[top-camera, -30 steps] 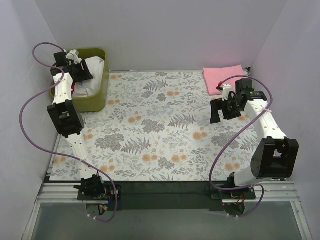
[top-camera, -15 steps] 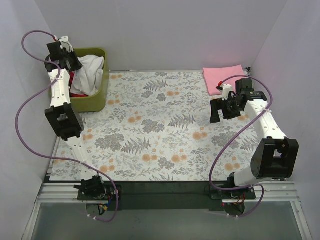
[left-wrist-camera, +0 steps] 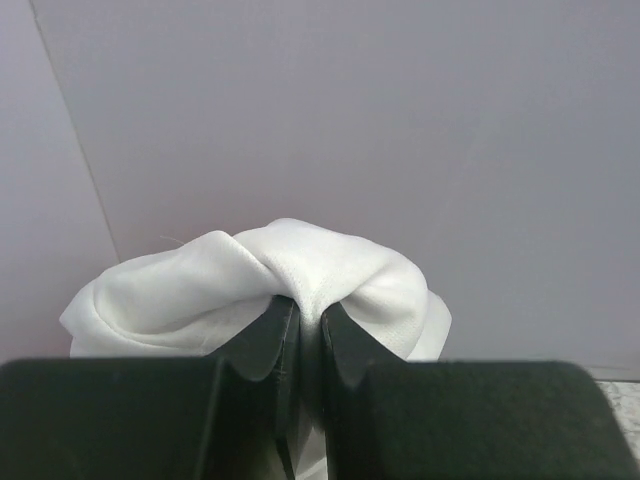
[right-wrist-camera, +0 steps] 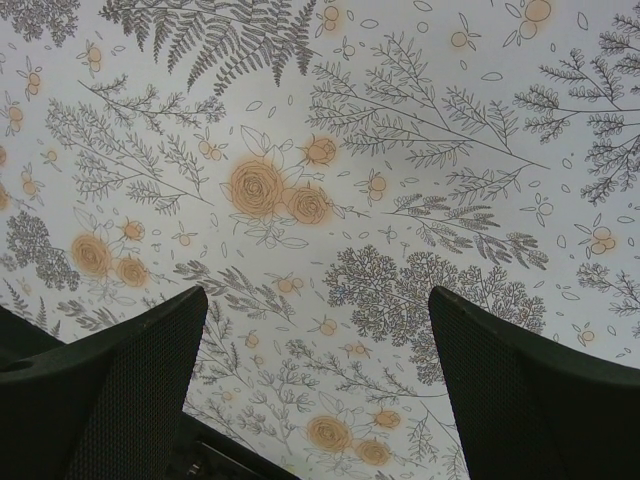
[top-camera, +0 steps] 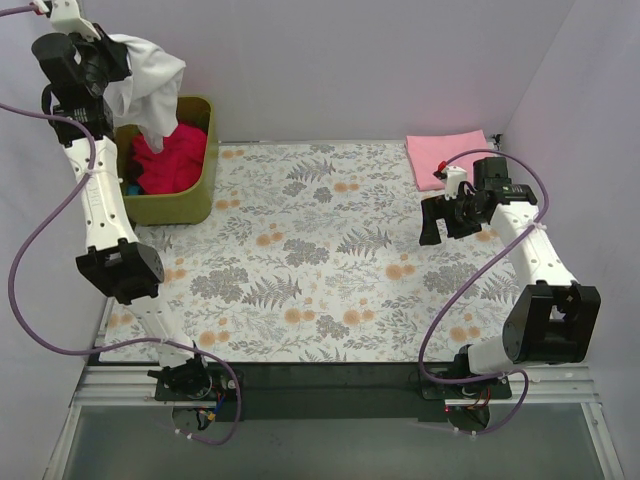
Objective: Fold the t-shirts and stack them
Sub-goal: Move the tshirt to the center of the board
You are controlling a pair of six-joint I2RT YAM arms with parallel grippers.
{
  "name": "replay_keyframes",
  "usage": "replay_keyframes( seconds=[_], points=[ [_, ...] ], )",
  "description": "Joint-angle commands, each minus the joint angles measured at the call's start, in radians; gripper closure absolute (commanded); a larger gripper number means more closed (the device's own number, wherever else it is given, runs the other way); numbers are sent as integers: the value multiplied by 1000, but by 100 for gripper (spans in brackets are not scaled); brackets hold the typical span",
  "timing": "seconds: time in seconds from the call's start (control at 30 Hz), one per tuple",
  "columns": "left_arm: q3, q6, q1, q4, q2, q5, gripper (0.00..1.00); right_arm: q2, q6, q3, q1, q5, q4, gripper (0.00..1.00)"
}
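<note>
Holding white t-shirt (top-camera: 150, 82) high above tub (top-camera: 196, 200)
Left gripper (left-wrist-camera: 300, 308) clamps a fold so it hangs free; right gripper (right-wrist-camera: 315, 325) apart

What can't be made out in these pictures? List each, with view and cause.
- Top view: how many crimson t-shirts lie heaped; the olive tub wall hides part.
- Left wrist view: most of the white t-shirt, behind the left gripper.
- Top view: near edge of the pink t-shirt, behind the right arm.
</note>
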Motion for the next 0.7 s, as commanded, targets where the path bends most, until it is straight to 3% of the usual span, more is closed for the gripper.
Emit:
replay_keyframes(
  seconds=[0.0, 0.13, 0.3, 0.43, 0.57, 0.6, 0.63, 0.67],
  points=[
    [37, -65, -1, 75, -61, 109, 100, -41, 8, -11, -1, -21, 16, 2],
    [4, -151, -71, 130, -135, 319, 100, -44, 8, -8, -1, -21, 18, 2],
    [-3, -206, -215, 176, -189, 415, 100, -54, 8, -8, -1, -35, 16, 2],
    [-19, -349, -329, 196, -187, 542, 100, -60, 8, -4, -2, -44, 18, 2],
    [-148, -465, -372, 209, -212, 598, 100, -61, 8, 0, -50, -64, 15, 2],
    [-201, -498, -372, 207, -235, 633, 87, -60, 6, 5, -61, -70, 13, 2],
    [-257, -484, -371, 196, -253, 662, 24, -60, 4, 9, -65, -72, 11, 2],
    [-375, -439, -369, 172, -270, 708, 2, -58, 3, 11, -74, -73, 10, 2]
  ],
)
